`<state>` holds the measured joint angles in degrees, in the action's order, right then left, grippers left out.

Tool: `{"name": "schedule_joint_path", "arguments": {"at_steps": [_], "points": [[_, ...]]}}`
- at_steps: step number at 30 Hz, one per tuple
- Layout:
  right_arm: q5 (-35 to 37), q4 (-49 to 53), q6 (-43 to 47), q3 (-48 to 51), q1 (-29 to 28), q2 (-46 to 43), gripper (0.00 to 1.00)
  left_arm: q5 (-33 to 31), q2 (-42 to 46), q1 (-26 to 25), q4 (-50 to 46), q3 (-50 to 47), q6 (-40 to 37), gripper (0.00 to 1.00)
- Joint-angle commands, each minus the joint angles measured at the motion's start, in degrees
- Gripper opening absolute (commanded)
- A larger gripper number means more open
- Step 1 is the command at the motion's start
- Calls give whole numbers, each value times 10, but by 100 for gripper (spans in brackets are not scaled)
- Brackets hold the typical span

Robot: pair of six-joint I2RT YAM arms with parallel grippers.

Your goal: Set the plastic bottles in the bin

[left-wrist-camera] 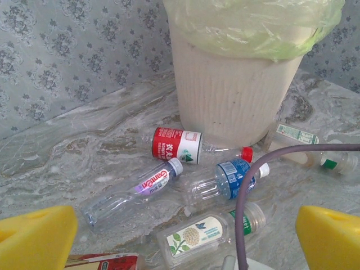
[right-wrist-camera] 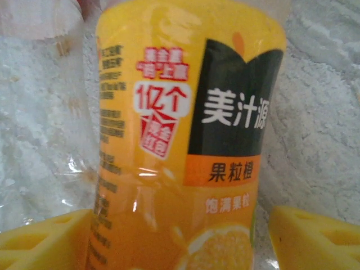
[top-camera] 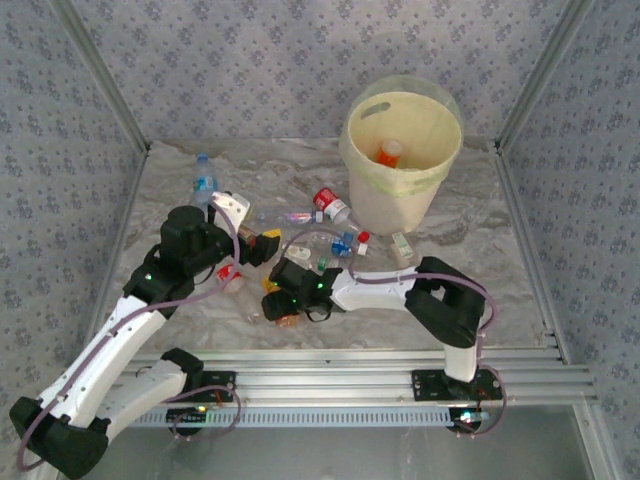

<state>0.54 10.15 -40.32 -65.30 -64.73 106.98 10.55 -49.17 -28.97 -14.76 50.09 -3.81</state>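
Grey floral-patterned walls (top-camera: 250,60) enclose a marbled tabletop (top-camera: 470,230) — aluminium rails (top-camera: 340,365) along its near edge.

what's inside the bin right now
one orange bottle lies in the bin, toward its far side. the near part of the bottom is hidden by the bin's wall, so more could be there

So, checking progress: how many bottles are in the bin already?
1: an orange bottle lies inside the bin, near its middle. The near wall may hide others.

美汁源 and 果粒橙 on the orange-labelled bottle (right-wrist-camera: 185,146), Ganten on the label of a clear bottle (left-wrist-camera: 135,194)
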Motion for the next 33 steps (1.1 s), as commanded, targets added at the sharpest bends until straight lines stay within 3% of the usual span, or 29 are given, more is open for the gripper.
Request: {"name": "schedule_joint_path", "arguments": {"at_steps": [1,23,33], "points": [[4,30,-4,-23,-4,15,81,16,3,2,16,1,4,100],[23,48,27,32,12,-27,65,48,-9,2,13,7,12,100],[13,44,76,75,18,-79,64,55,-11,2,14,9,18,100]]}}
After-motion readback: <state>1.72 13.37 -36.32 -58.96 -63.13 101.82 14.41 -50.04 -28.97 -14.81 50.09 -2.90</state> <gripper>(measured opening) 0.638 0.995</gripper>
